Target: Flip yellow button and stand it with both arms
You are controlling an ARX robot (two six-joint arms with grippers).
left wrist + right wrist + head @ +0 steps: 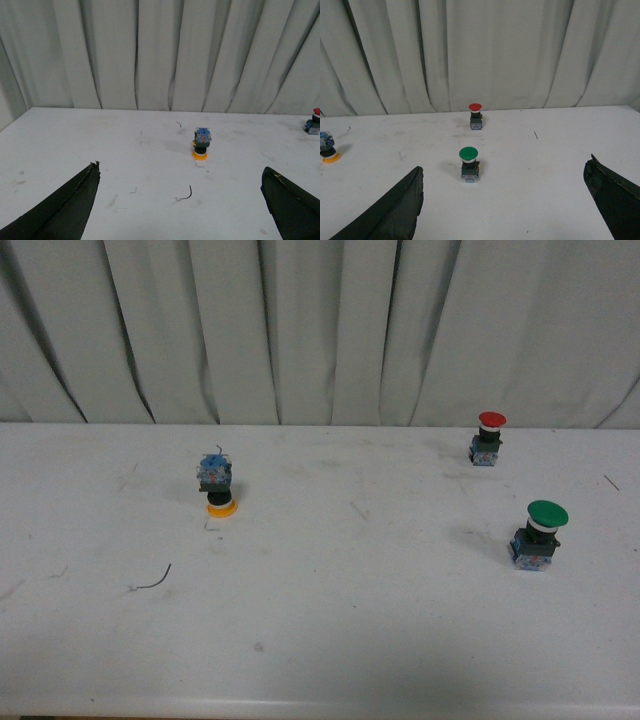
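Note:
The yellow button point(219, 485) stands upside down on the white table, yellow cap on the surface and blue contact block on top, left of centre in the front view. It also shows in the left wrist view point(201, 143) and at the edge of the right wrist view point(327, 149). My left gripper point(180, 200) is open and empty, well short of the button. My right gripper point(502, 200) is open and empty, with the green button between its fingers' lines of sight but far ahead. Neither arm shows in the front view.
A red-capped button point(488, 437) stands upright at the back right. A larger green-capped button point(539, 534) stands upright in front of it. A short dark wire scrap point(153, 580) lies at the front left. A grey curtain hangs behind the table point(330, 640).

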